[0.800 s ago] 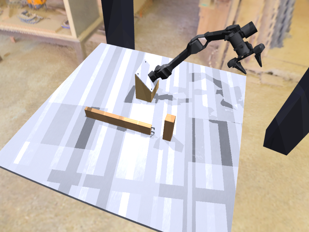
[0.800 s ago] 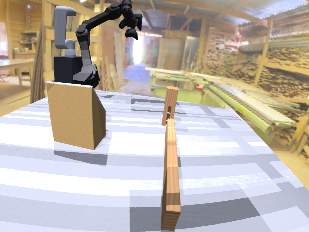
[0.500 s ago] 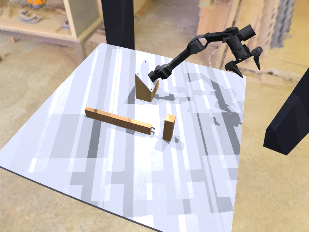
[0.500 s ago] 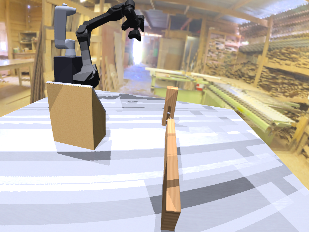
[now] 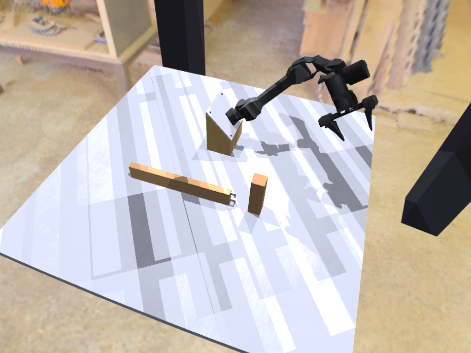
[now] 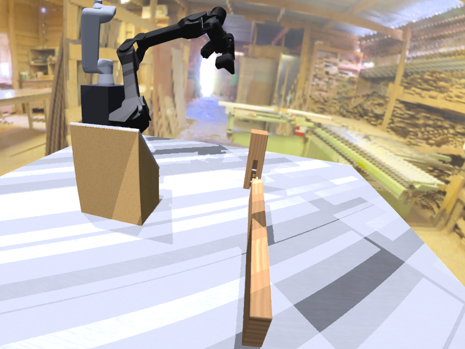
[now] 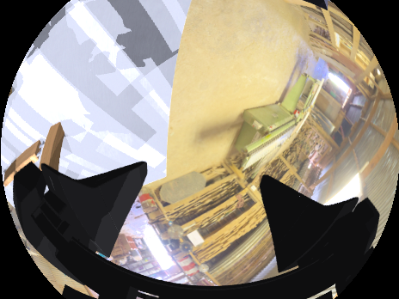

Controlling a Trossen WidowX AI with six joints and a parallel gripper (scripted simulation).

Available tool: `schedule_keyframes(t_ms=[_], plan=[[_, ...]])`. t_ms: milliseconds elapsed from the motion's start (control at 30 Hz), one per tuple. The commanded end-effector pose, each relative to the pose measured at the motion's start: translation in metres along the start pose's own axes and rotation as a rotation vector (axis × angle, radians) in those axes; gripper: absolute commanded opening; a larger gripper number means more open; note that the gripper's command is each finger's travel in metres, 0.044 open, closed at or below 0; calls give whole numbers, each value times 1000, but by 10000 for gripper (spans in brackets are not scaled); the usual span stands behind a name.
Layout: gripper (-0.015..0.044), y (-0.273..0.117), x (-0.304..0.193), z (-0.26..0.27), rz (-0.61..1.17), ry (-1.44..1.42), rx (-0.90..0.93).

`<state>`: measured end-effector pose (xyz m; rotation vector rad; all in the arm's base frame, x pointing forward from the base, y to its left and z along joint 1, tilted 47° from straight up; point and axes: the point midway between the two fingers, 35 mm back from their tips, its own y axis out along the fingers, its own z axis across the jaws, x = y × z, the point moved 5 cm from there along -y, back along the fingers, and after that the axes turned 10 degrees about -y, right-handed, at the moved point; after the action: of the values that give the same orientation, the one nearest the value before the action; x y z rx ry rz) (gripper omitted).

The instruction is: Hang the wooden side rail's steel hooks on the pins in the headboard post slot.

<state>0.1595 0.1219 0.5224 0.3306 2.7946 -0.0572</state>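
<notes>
The wooden side rail (image 5: 178,183) (image 6: 259,243) (image 7: 22,162) stands on its long narrow edge on the table (image 5: 113,304) (image 6: 112,326). Its two steel hooks (image 5: 233,199) stick out from the end facing the headboard post. The post (image 5: 257,195) (image 6: 259,148) (image 7: 53,143) stands upright; the top view shows a gap between hooks and post. The exterior view shows the slot with pins (image 6: 254,170) across it, above the rail's hook end. My gripper (image 5: 357,134) (image 6: 219,64) (image 7: 205,175) is wide open and empty, high up near the table's right edge in the top view, away from rail and post.
A brown block with a sloped white top (image 5: 219,137) (image 6: 106,172) stands behind the rail in the top view, close to the arm's base. A dark column (image 5: 180,34) rises behind the table, and another dark beam (image 5: 437,189) is off its right side.
</notes>
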Motion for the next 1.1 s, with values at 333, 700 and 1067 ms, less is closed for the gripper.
schedule_keyframes(t_ms=[333, 700, 1067], plan=[[440, 9, -37, 142, 34, -213, 154], [440, -4, -26, 259, 18, -366, 282], [440, -19, 34, 358, -88, -511, 332]])
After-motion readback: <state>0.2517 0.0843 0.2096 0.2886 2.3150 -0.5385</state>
